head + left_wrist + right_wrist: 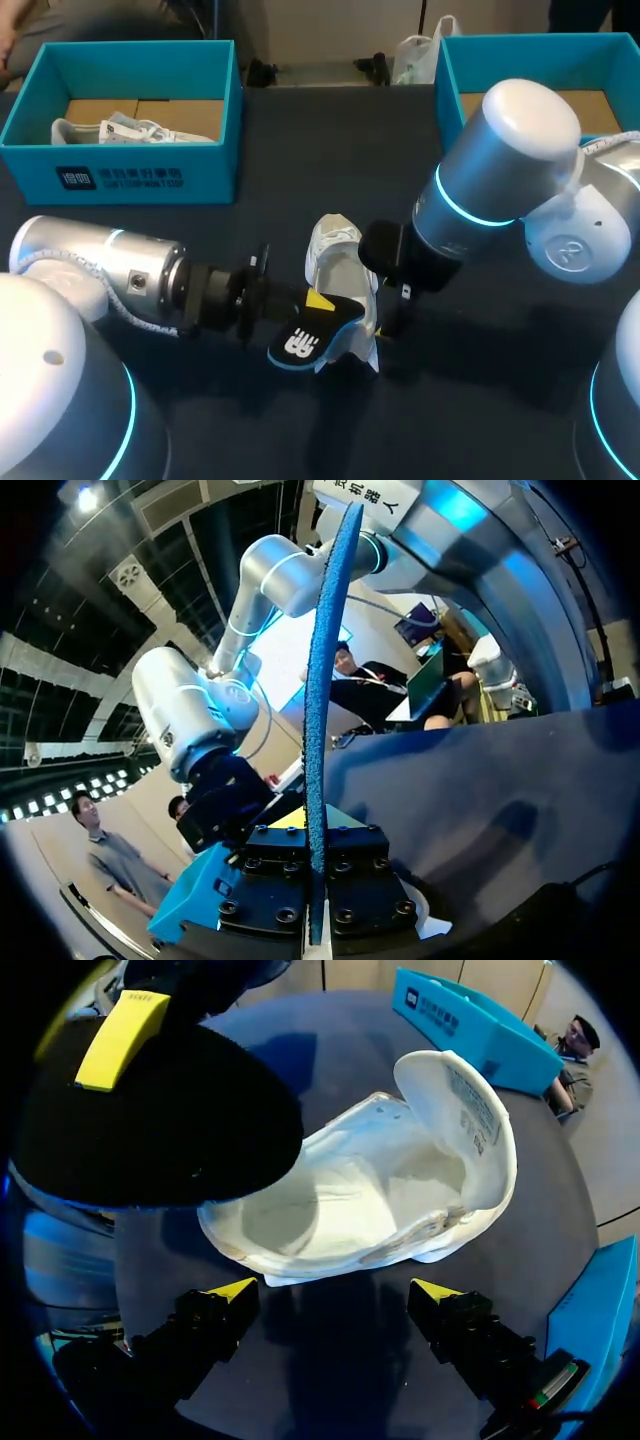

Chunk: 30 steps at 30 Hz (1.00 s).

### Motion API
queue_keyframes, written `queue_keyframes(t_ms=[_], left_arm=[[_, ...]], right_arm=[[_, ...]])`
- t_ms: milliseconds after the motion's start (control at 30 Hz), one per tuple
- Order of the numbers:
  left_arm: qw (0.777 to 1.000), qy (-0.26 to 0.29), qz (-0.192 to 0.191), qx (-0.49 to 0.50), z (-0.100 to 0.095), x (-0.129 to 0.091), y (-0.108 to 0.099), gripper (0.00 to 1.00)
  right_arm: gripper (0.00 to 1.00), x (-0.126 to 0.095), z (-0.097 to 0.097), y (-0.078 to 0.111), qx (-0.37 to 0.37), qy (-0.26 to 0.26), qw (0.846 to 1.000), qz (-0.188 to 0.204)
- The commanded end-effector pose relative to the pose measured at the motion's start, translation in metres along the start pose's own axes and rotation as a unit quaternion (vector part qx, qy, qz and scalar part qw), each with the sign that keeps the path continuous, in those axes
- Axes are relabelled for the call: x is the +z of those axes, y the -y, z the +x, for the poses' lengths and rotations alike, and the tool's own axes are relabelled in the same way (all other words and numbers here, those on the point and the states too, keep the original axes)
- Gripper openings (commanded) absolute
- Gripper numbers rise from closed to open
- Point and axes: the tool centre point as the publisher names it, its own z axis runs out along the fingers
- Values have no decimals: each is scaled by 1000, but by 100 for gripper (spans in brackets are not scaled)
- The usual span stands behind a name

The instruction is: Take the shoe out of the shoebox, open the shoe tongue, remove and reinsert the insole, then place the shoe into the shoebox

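A white shoe (338,262) lies in the middle of the table, its tongue (468,1100) folded back and its inside bare. My left gripper (312,302) is shut on the black insole (312,338) with a blue underside, holding it roughly flat at the shoe's near end. In the left wrist view the insole (322,710) rises edge-on from between the shut fingers of the left gripper (315,880). My right gripper (335,1295) stands open just short of the shoe (380,1195), with nothing between its fingers. The insole (150,1120) hangs over the shoe's heel end.
A blue shoebox (120,175) at the back left holds another white shoe (130,128). A second blue shoebox (450,75) stands at the back right, partly behind my right arm. Dark bare table surrounds the shoe.
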Motion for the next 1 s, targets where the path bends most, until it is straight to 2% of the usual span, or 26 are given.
queue_keyframes(t_ms=[33,400,1000], left_arm=[[1000,2,4,-6,-1,10,-7,0],[999,11,-12,-30,2,25,-19,0],[999,20,-25,-42,0,30,-26,0]], right_arm=[[100,1,2,0,1,3,1000,0],[100,1,2,0,1,3,1000,0],[100,1,2,0,1,3,1000,0]])
